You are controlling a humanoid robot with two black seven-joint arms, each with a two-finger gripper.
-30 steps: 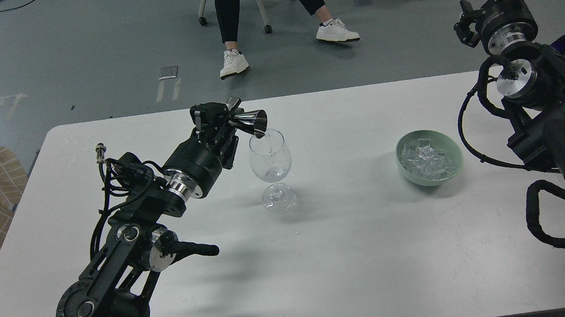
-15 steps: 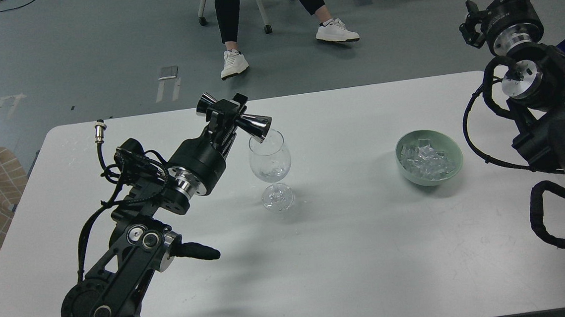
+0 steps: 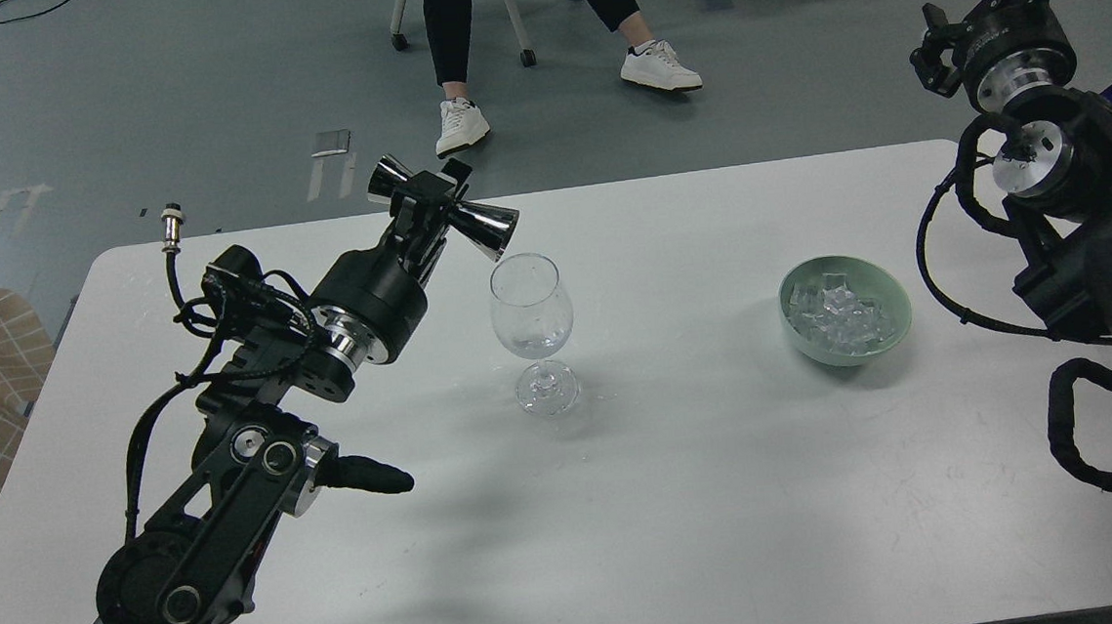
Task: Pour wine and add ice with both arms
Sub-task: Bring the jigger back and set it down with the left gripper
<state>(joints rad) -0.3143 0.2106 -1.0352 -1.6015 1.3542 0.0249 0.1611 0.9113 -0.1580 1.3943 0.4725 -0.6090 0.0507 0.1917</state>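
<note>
White table | grey floor | wine glass | ice

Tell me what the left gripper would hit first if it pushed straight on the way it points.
The left gripper, shut on the jigger, points up and away over the table's far edge. Nothing seems to lie ahead, only open floor; the glass sits right of that line. Depth is unclear.

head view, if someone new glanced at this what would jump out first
First the big black left arm's gripper, shut on a shiny double-cone metal jigger tipped just above and left of the clear stemmed wine glass standing mid-table. Next, the pale green bowl of clear ice cubes to the glass's right, on the white table, with a seated person's white sneakers beyond.
</note>
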